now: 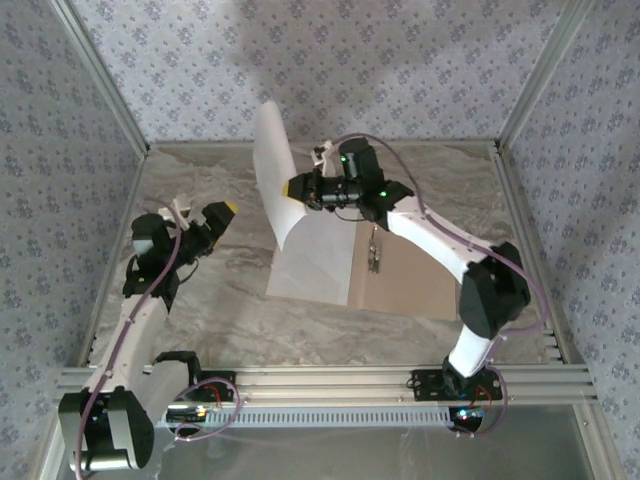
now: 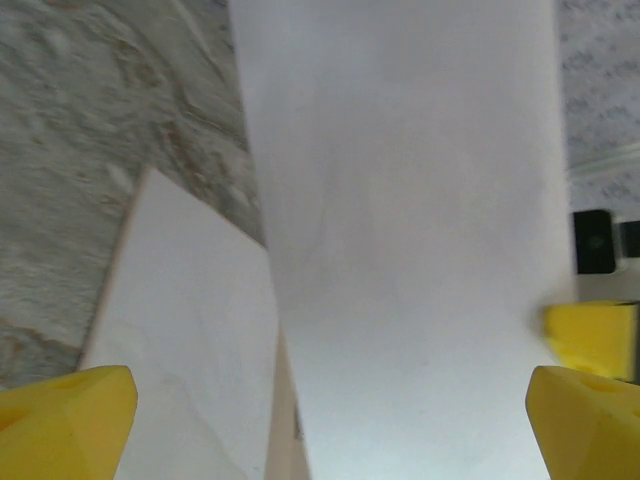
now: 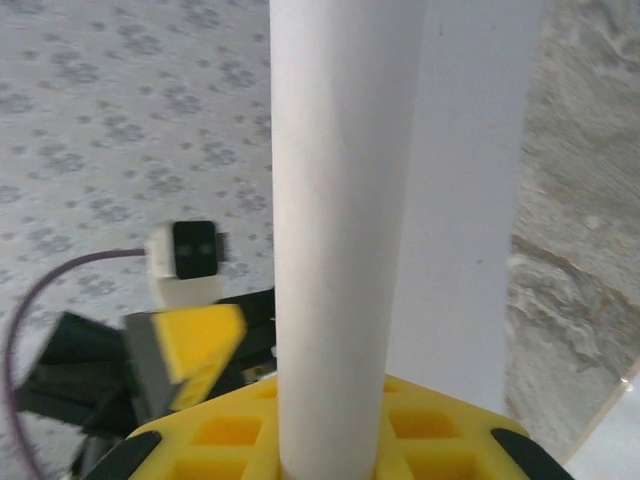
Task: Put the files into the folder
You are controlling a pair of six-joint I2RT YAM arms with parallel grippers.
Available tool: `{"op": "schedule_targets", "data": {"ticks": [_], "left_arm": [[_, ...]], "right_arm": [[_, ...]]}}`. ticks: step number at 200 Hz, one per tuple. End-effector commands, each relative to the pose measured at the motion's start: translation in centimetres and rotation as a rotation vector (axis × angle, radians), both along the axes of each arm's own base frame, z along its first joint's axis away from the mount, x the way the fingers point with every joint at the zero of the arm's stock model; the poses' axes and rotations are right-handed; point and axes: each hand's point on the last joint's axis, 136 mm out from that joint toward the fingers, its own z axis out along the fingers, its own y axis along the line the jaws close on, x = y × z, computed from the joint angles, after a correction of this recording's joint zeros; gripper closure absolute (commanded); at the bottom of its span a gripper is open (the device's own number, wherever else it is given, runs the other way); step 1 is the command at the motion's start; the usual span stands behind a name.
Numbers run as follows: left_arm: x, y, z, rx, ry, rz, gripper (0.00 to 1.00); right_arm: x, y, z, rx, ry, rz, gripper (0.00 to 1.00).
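Observation:
A white file (image 1: 268,165) stands lifted and curled above the table, its right edge pinched in my right gripper (image 1: 293,189), which is shut on it. In the right wrist view that sheet (image 3: 340,220) rises as a curled column out of the yellow pads (image 3: 230,430). A second white file (image 1: 312,268) lies flat on the left half of the open tan folder (image 1: 415,285), beside the dark clip (image 1: 375,252). My left gripper (image 1: 220,216) hangs open to the left of the lifted sheet, apart from it. Its yellow fingertips (image 2: 62,418) frame the raised sheet (image 2: 420,250) and the flat one (image 2: 190,330).
The marble tabletop (image 1: 200,290) is bounded by patterned walls with metal frame posts on three sides. A metal rail (image 1: 330,380) runs along the near edge by the arm bases. The right arm reaches over the folder's right half.

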Motion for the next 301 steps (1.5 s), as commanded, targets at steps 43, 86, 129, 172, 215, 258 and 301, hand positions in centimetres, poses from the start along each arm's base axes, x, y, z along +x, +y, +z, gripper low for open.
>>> {"op": "schedule_targets", "data": {"ticks": [43, 86, 129, 172, 215, 258, 301], "left_arm": [[-0.1, -5.3, 7.6, -0.091, -0.224, -0.121, 0.0], [-1.3, -8.5, 11.0, -0.171, -0.303, -0.246, 0.0], [-2.6, -10.5, 13.0, -0.188, -0.328, -0.327, 0.04], [-3.4, -10.3, 13.5, -0.195, -0.345, -0.322, 0.17], [-4.0, -10.0, 13.9, -0.188, -0.354, -0.314, 0.31], [-4.8, -9.7, 14.7, -0.182, -0.387, -0.315, 0.58], [-4.9, -9.5, 14.7, -0.161, -0.375, -0.301, 0.83]], "right_arm": [[-4.7, -3.2, 7.8, 0.124, -0.165, 0.025, 0.78], [-6.5, -4.4, 9.1, 0.145, -0.197, 0.03, 0.78], [-6.9, -5.4, 8.4, 0.128, -0.2, 0.012, 0.78], [-6.5, -6.4, 7.5, 0.104, -0.2, -0.026, 0.78], [-6.2, -6.9, 7.1, 0.098, -0.196, -0.042, 0.78], [-6.0, -7.1, 6.4, 0.09, -0.188, -0.047, 0.77], [-6.5, -7.0, 5.7, 0.096, -0.176, -0.025, 0.72]]}}
